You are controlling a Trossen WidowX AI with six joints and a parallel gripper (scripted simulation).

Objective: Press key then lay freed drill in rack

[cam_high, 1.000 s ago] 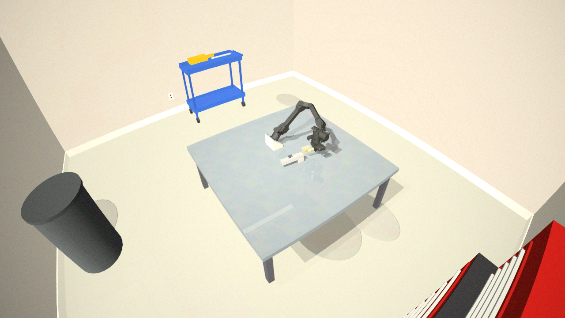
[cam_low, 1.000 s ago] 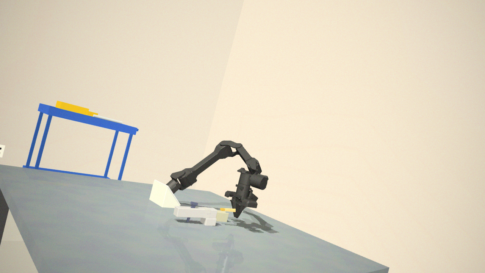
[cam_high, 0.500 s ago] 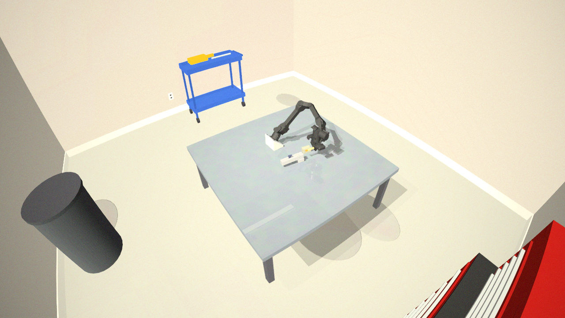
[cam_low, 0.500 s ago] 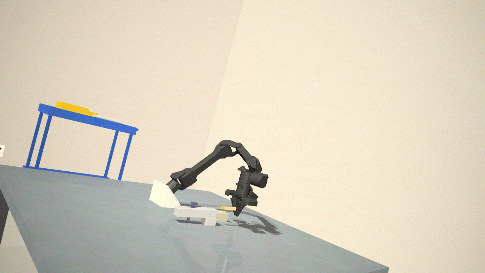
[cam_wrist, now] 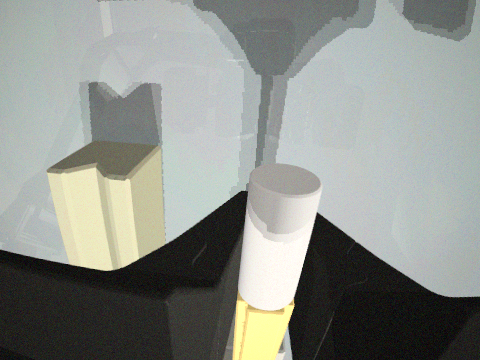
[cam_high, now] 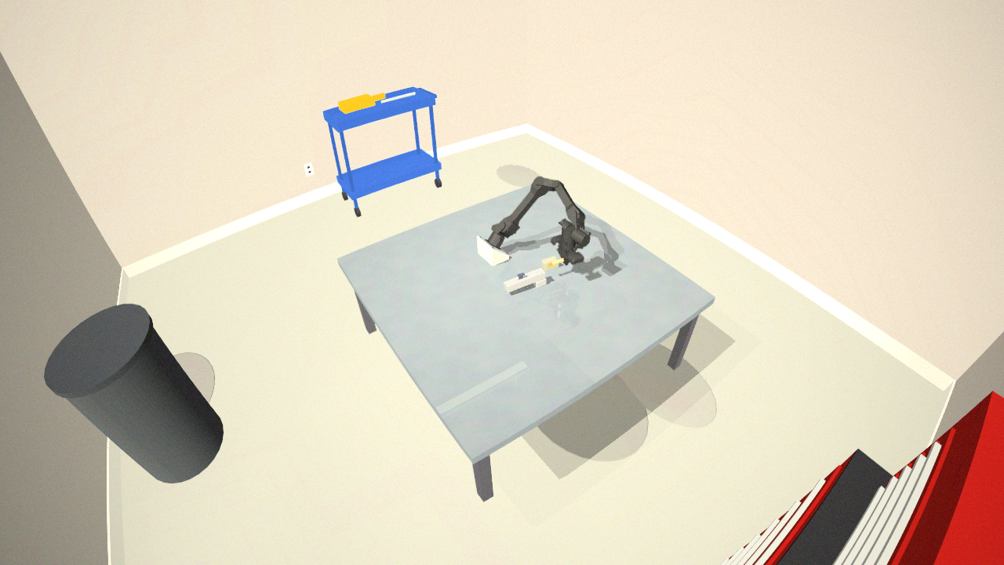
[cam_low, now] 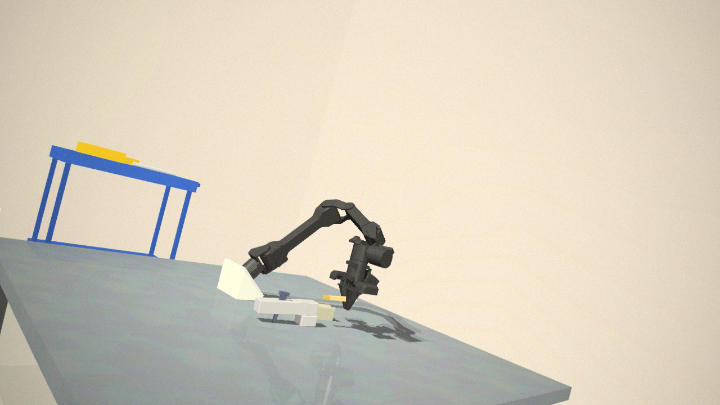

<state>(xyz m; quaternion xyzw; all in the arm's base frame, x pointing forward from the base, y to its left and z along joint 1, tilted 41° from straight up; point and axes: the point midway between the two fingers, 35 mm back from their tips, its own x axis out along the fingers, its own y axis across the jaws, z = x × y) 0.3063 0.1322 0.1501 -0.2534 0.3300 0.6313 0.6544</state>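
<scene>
On the table [cam_low: 125, 322], left to right in the exterior view: one white block [cam_low: 282, 305] with one small blue key [cam_low: 283, 293] standing on top, one pale yellow rack [cam_low: 325, 313] standing apart behind the block's right end, then our one gripper [cam_low: 349, 301]. Its fingers are clamped on the single drill [cam_low: 334, 298], which is clear of the block and held roughly level, above the rack and not touching it. We read this as the carry: gripped at the far end so the body can drop into the rack. The wrist view shows the drill [cam_wrist: 274, 267] running out between the black fingers, with the notched rack [cam_wrist: 107, 207] off to the left, so it isn't lined up yet.
</scene>
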